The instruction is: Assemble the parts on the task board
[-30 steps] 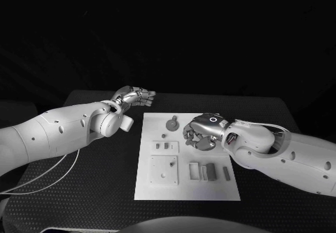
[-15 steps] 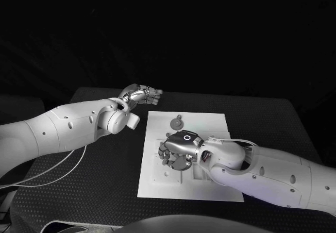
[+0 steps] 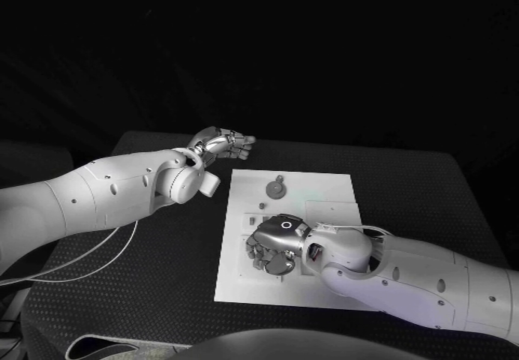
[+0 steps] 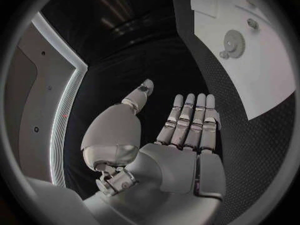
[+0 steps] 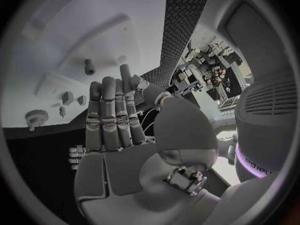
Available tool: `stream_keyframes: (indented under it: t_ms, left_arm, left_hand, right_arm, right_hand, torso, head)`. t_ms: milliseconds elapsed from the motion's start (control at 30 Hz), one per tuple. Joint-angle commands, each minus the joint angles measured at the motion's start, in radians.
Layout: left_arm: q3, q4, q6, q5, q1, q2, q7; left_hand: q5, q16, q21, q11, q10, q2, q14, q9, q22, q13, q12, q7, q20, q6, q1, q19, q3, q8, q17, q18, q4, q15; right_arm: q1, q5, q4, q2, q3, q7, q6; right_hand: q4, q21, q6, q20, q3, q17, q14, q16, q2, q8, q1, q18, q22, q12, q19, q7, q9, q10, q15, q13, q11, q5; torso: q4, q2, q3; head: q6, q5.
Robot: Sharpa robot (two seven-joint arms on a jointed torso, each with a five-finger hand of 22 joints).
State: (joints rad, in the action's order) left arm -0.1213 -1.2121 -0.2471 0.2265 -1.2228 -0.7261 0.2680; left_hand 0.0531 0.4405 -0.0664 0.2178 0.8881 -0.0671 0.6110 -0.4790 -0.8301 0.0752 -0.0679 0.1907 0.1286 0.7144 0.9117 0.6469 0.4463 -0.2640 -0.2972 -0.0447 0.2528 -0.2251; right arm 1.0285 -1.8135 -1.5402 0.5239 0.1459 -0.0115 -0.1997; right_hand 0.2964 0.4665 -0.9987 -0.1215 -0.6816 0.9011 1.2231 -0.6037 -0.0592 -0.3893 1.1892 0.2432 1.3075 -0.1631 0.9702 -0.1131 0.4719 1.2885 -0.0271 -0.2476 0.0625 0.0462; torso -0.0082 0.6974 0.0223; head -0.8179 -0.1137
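The white task board (image 3: 320, 186) lies in the middle of the black table. A grey gear (image 3: 277, 189) sits near its far edge, also seen as the gear (image 4: 233, 41) and the gear (image 5: 36, 117). My right hand (image 3: 274, 244) hovers over the board's left middle with fingers curled in, most likely around a small part, hiding the parts beneath. Past its fingertips (image 5: 105, 85) lie a small peg (image 5: 89, 66) and small grey pieces (image 5: 67, 97). My left hand (image 3: 223, 142) hangs over the table beyond the board's far left corner, its fingers (image 4: 190, 117) straight and side by side, holding nothing.
A small peg (image 3: 262, 205) and a low block (image 3: 251, 220) stand just beyond my right hand. A raised square (image 3: 335, 210) lies on the board's right side. My right forearm (image 3: 411, 274) covers the board's near right corner. Cables (image 3: 92, 255) trail under my left arm.
My right hand has swung from the board's far right part to its left middle, nearer to me. The left hand has barely moved. The camera has shifted slightly.
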Motion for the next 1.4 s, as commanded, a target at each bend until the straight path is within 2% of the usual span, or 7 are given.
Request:
stream_keyframes:
  t_ms: [33,200,867,1167,1267,1333,1400]
  left_arm:
    - [0.001,-0.001,0.011,-0.004,-0.001,0.002,0.008]
    - [0.001,0.001,0.011,-0.004,-0.001,0.003,0.008]
    - [0.001,0.006,0.013,-0.004,-0.001,0.004,0.007]
    - [0.001,0.006,0.014,-0.004,-0.001,0.004,0.006]
    - [0.001,0.006,0.014,-0.004,-0.001,0.004,0.006]
    - [0.001,0.006,0.015,-0.004,-0.001,0.004,0.005]
    - [0.001,0.006,0.013,-0.004,-0.001,0.004,0.004]
  left_hand:
    - [-0.001,-0.003,-0.002,0.001,0.002,-0.003,-0.004,-0.001,0.002,-0.002,-0.001,0.043,-0.002,-0.006,0.004,0.008,0.000,-0.003,-0.001,-0.005,0.005,0.002]
    - [-0.001,-0.004,-0.002,0.000,0.002,-0.003,-0.004,-0.001,0.002,-0.002,-0.001,0.043,-0.002,-0.006,0.004,0.008,0.000,-0.003,-0.001,-0.005,0.005,0.002]
    - [-0.001,-0.004,-0.002,0.001,0.001,-0.003,-0.005,-0.001,0.003,-0.003,-0.001,0.043,-0.002,-0.007,0.003,0.008,-0.001,-0.003,-0.001,-0.004,0.005,0.002]
    - [-0.001,-0.005,-0.002,0.001,0.001,-0.003,-0.006,-0.001,0.003,-0.003,-0.001,0.043,-0.003,-0.007,0.003,0.008,-0.001,-0.003,-0.001,-0.004,0.005,0.002]
    - [-0.001,-0.005,-0.002,0.001,0.001,-0.003,-0.006,-0.001,0.004,-0.003,-0.001,0.043,-0.003,-0.007,0.003,0.008,-0.001,-0.003,-0.001,-0.004,0.005,0.002]
    - [-0.001,-0.005,-0.002,0.001,0.001,-0.003,-0.006,-0.001,0.004,-0.003,-0.001,0.043,-0.003,-0.007,0.003,0.008,-0.001,-0.003,-0.001,-0.004,0.005,0.002]
    - [-0.001,-0.005,-0.002,0.001,0.001,-0.003,-0.006,-0.001,0.004,-0.003,-0.001,0.043,-0.003,-0.007,0.003,0.008,-0.001,-0.003,-0.001,-0.004,0.005,0.002]
  right_arm:
    - [-0.004,-0.016,0.008,-0.003,0.003,0.011,0.031]
    - [-0.007,-0.021,0.008,-0.003,0.005,0.012,0.030]
    - [-0.008,-0.098,0.022,0.001,0.005,-0.013,0.017]
    - [-0.008,-0.077,0.028,-0.003,0.005,0.010,0.055]
    - [-0.008,-0.052,0.034,-0.007,0.006,0.020,0.050]
    - [-0.008,-0.033,0.038,-0.009,0.007,0.027,0.045]
    - [-0.008,-0.022,0.039,-0.011,0.007,0.033,0.038]
  right_hand:
    - [-0.004,0.006,-0.008,0.002,0.000,0.002,0.000,-0.005,0.008,-0.003,0.012,0.019,0.024,-0.005,0.008,-0.001,0.002,0.008,-0.004,0.000,0.002,0.004]
    - [-0.004,0.007,-0.007,0.002,0.001,0.002,0.000,-0.006,0.008,-0.003,0.011,0.019,0.024,-0.005,0.008,-0.001,0.002,0.008,-0.005,0.000,0.002,0.004]
    - [-0.003,0.009,-0.009,0.003,0.001,0.002,0.000,-0.008,0.006,-0.003,0.013,0.019,0.024,-0.005,0.007,0.000,0.003,0.009,-0.005,-0.002,0.001,0.004]
    - [-0.004,0.010,-0.009,0.003,0.002,0.002,-0.002,-0.009,0.003,-0.002,0.012,0.019,0.024,-0.004,0.006,0.000,0.003,0.008,-0.005,-0.003,0.001,0.004]
    - [-0.004,0.008,0.002,0.000,0.007,0.001,-0.012,-0.006,-0.014,0.005,0.005,0.017,0.023,0.005,-0.003,-0.005,0.002,-0.004,-0.001,-0.002,0.006,0.004]
    - [-0.007,0.009,0.021,-0.002,0.014,0.000,-0.018,-0.006,-0.036,0.018,-0.006,0.017,0.023,0.019,-0.008,-0.013,-0.003,-0.024,0.004,0.002,0.016,0.004]
    - [-0.014,0.008,0.058,-0.005,0.024,-0.001,-0.025,-0.005,-0.065,0.040,-0.031,0.015,0.023,0.037,-0.013,-0.028,-0.012,-0.055,0.013,0.007,0.029,0.003]
  torso:
    - [0.0001,0.000,-0.0016]
    - [-0.0014,0.001,-0.0017]
    - [-0.0002,0.000,-0.0012]
    - [-0.0012,0.000,-0.0007]
    - [-0.0017,0.000,-0.0009]
    - [-0.0015,0.000,-0.0010]
    - [-0.0013,0.000,-0.0013]
  head:
    - [-0.002,-0.002]
    - [-0.002,-0.004]
    - [-0.005,-0.003]
    - [-0.007,-0.004]
    - [-0.008,-0.004]
    - [-0.009,-0.004]
    - [-0.009,-0.004]
